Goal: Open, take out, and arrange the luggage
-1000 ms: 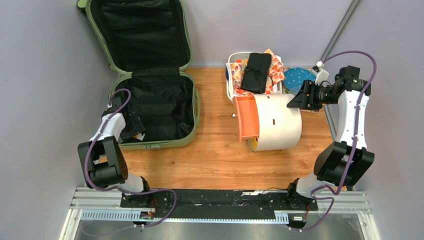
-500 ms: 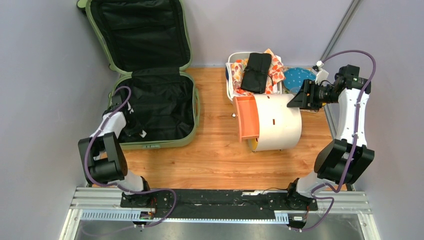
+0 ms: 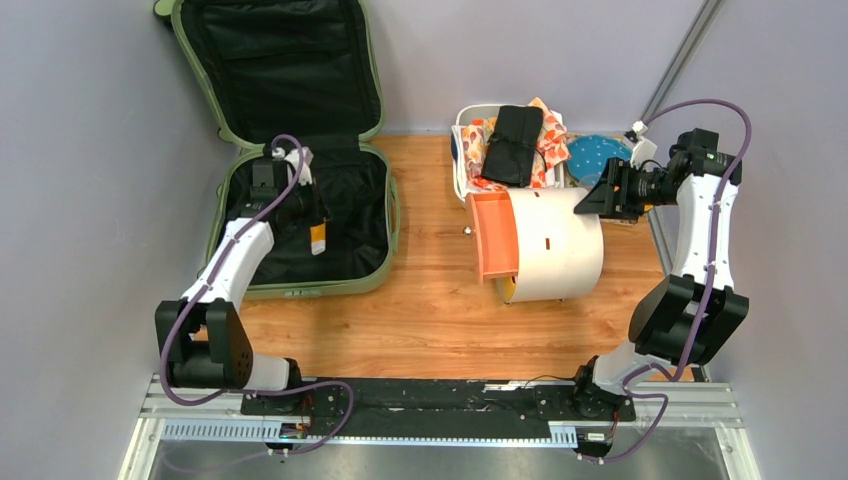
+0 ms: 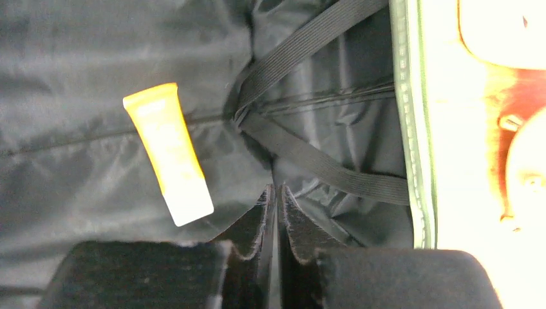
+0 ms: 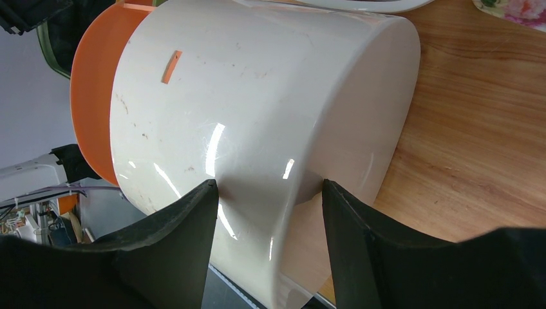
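One suitcase (image 3: 300,291), one orange tube (image 4: 169,153) inside; my left hand (image 4: 275,196) is pressed together empty, right hand (image 5: 269,187) spread by one drum (image 5: 257,96).

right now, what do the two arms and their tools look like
Both arms are alike: the left arm and right arm have white links between chunky black joint housings, and a purple cable loops along each. The left tool and right tool are black, each with two tapering wedge-shaped fingers. No markings are legible.
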Motion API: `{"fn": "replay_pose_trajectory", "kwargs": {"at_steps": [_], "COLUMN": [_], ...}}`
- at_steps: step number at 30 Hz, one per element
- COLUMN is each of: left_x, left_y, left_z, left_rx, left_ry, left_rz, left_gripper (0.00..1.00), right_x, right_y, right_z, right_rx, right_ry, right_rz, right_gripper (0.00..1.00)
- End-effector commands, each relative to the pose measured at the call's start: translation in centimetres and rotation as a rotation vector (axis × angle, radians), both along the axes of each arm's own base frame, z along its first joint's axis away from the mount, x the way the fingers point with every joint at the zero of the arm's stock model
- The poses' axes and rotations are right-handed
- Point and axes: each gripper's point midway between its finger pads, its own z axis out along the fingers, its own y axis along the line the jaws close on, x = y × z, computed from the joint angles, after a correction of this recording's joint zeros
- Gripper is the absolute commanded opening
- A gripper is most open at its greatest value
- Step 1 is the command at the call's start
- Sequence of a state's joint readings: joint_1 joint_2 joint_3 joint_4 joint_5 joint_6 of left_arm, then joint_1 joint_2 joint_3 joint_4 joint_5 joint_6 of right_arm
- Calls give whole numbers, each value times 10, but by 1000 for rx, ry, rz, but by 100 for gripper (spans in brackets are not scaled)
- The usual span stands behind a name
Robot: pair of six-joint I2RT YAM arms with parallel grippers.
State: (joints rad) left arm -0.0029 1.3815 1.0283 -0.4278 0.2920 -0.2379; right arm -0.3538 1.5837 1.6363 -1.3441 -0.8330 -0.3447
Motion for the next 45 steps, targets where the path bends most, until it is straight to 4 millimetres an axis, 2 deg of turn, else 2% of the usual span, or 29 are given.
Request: {"fn": "replay_pose_trajectory", "kwargs": {"at_steps": [1, 3, 4, 6, 7, 11, 15, 22, 24, 26, 29, 30, 34, 36, 37, 40, 41, 43, 44, 45], "left_x": [21, 20, 20, 18, 19, 20, 23, 16, 15, 16, 21, 25, 35, 40, 41, 45, 50, 48, 52, 47], "left_y": [-7, 10, 15, 16, 15, 18, 32, 38, 38, 35, 23, 19, 4, -8, -10, -36, -48, -80, -92, -117], "left_z": [39, 26, 13, 3, -3, -27, -56, -96, -102, -101, -88, -75, -33, -4, 4, 48, 71, 99, 122, 131], "left_rx": [32, 98, 116, 119, 116, 128, 191, 237, 239, 225, 164, 147, 79, 31, 19, -80, -118, -150, -171, -189], "left_ry": [-110, -21, 28, 67, 79, 157, 243, 356, 374, 369, 314, 269, 140, 76, 57, -27, -72, -128, -178, -187], "left_rz": [-59, 21, 38, 47, 41, 50, 106, 93, 82, 73, 40, 28, -16, -41, -43, -76, -91, -153, -159, -203], "left_gripper": [33, 47, 53, 60, 82, 83, 84, 84, 78, 71, 55, 45, 20, 15, 14, 14, 14, 14, 14, 14], "right_x": [-15, -14, -14, -15, -15, -15, -14, -14, -14, -15, -15, -15, -15, -15, -14, -14, -14, -13, -13, -12], "right_y": [-13, -13, -13, -13, -13, -13, -13, -14, -14, -14, -14, -15, -14, -15, -15, -15, -15, -15, -14, -14], "right_z": [-37, -36, -36, -36, -36, -35, -35, -34, -34, -35, -35, -35, -37, -37, -36, -37, -37, -37, -38, -37], "right_rx": [-119, -122, -124, -124, -124, -123, -125, -132, -136, -138, -138, -138, -135, -135, -136, -138, -138, -132, -128, -129], "right_ry": [147, 143, 144, 143, 144, 143, 141, 141, 142, 142, 142, 147, 151, 151, 150, 150, 150, 152, 158, 155], "right_rz": [21, 21, 19, 21, 22, 18, 18, 18, 16, 19, 17, 18, 20, 20, 19, 23, 23, 25, 27, 27], "right_gripper": [61, 61, 61, 61, 61, 61, 61, 61, 61, 61, 61, 61, 61, 61, 61, 61, 61, 61, 61, 61]}}
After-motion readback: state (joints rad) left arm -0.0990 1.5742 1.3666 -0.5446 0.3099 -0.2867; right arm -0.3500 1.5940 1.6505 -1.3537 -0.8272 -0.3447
